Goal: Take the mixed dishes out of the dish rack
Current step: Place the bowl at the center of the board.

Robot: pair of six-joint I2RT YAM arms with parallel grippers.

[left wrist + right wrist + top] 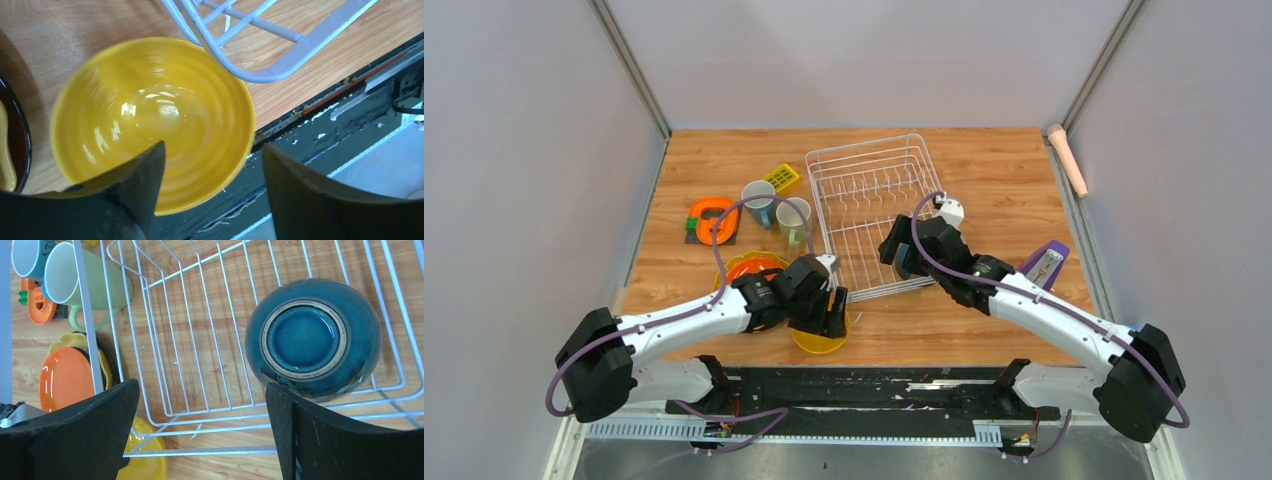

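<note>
yellow bowl (150, 120) sits by the counter's (984, 170) near edge under the released left pincer (212, 147), whose finger could clip its rim and nudge it off, while the right pincer (202, 390) gapes over the dark bowl (312, 337) in the dish rack (260, 77).

The rack (871, 215) is set mid-desk (994, 170). One bowl (314, 337) is laid upside down inside it, towards its near right corner. A second bowl (150, 120) is placed on the desk just outside the rack's near left corner. Left of the rack plates (749, 268) are stacked, and behind them two mugs (759, 203) are stood.
</note>
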